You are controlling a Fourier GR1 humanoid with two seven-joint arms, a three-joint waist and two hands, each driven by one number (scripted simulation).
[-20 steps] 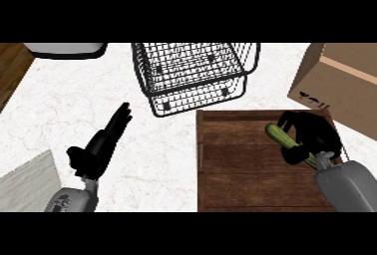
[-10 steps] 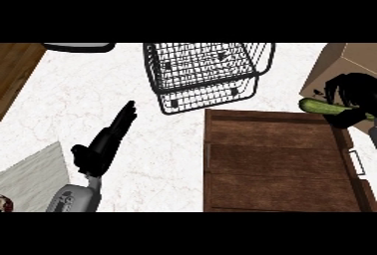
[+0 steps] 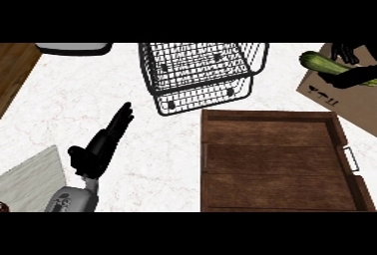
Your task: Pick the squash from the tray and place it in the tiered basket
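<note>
My right hand point(image 3: 352, 73) is at the upper right edge, fingers curled round a green squash point(image 3: 322, 63) held above a cardboard box, to the right of the basket. The black wire tiered basket point(image 3: 200, 74) stands at the top centre. A dark wooden tray point(image 3: 274, 164) lies on the counter at the lower right with nothing in it. My left hand point(image 3: 101, 145) rests at the lower left with straight fingers pointing up and right, holding nothing.
A cardboard box point(image 3: 338, 99) sits at the right edge under the held squash. A grey-white object point(image 3: 74, 48) shows at the top left. A pale cloth or board point(image 3: 29, 182) lies at the lower left corner. Wooden surface point(image 3: 13, 69) borders the counter's left.
My right hand lifted the squash out of the tray and carried it up and to the right, over the cardboard box. The view shifted; the left hand kept its pose.
</note>
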